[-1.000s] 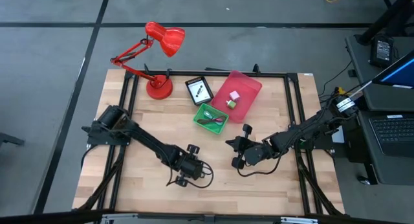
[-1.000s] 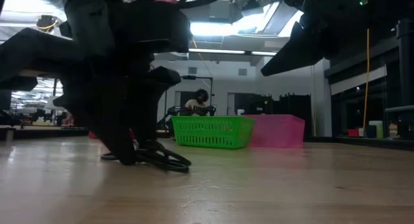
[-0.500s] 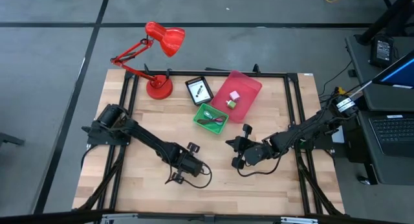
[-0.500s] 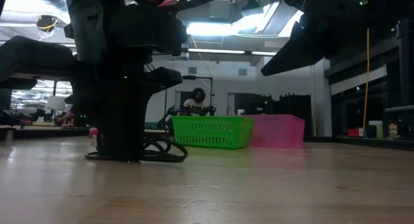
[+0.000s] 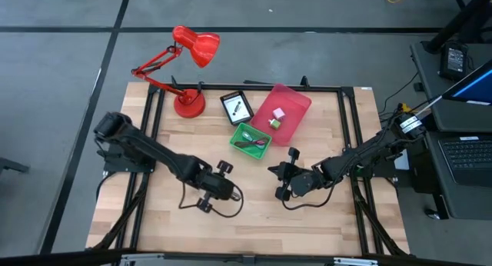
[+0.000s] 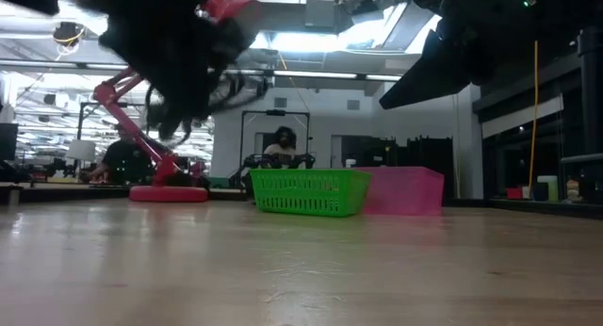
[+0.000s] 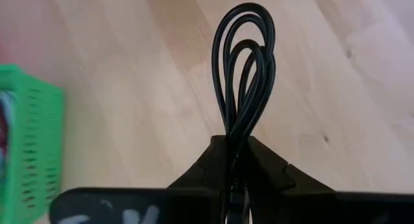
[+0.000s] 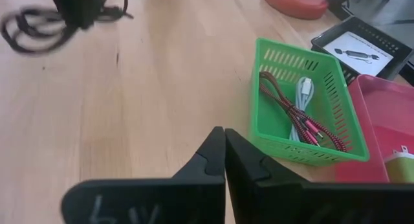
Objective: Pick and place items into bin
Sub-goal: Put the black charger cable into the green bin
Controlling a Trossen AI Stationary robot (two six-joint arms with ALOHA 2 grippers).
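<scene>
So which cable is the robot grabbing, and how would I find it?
Start at the wooden table and find the left arm near its middle. Its left gripper is shut on the black cable, a looped bundle sticking out past the fingers. The other cable, the maroon cable, lies in the green basket; this one is plain black and in the gripper.

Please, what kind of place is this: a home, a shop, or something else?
Most likely a robotics lab or workshop. A wooden table in a black frame stands on a grey floor, beside a desk with a laptop. The low view shows a large hall with ceiling lights and a seated person behind the green basket.
</scene>
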